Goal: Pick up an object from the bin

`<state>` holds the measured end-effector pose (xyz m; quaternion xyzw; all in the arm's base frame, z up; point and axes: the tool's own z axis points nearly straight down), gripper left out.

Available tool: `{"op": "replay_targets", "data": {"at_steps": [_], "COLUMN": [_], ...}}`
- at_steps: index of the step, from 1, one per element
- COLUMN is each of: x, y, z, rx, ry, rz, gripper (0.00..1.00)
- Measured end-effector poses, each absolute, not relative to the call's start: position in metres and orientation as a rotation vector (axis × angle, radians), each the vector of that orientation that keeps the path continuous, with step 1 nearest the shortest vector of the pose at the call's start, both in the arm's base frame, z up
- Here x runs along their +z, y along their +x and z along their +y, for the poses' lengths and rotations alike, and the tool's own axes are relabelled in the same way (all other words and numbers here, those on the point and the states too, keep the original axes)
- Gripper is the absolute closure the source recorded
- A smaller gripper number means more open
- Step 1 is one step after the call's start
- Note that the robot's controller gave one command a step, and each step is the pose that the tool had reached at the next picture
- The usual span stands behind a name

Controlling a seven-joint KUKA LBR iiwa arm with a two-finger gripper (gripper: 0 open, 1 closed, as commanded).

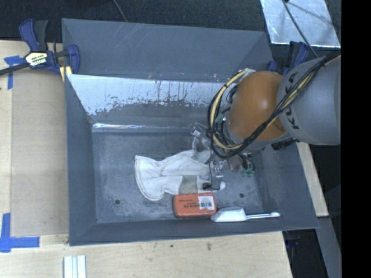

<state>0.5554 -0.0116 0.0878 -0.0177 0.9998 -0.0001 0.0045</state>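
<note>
Cam view: gripper (215,177) sits low in the bin (81,172), right of centre, its tip at the right edge of a crumpled white cloth (165,175) lying mid-floor. Can't tell how wide it's set, or whether any cloth is pinched. Just below it, by the front wall, lies a flat red-orange box (194,205) w/ barcode label, and a white brush (243,215) lies just right of it.

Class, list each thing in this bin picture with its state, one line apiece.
Crumpled white cloth: rumpled, lying mid-bin.
Orange-red rectangular block with white label: flat, label up, by the near wall.
White long-handled plastic tool: flat, right of the block.
End effector: low over the cloth's right end.
</note>
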Motion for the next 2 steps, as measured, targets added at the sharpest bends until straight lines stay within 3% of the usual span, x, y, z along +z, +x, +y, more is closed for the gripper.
{"op": "replay_targets", "data": {"at_steps": [1, 2], "x": [0.0739, 0.0739], "y": [0.5817, 0.5817], "z": [-0.0024, -0.0024], "rx": [-0.003, -0.003], "ry": [-0.455, -0.455], "rz": [3.098, 3.097], "gripper": [1.00, 1.00]}}
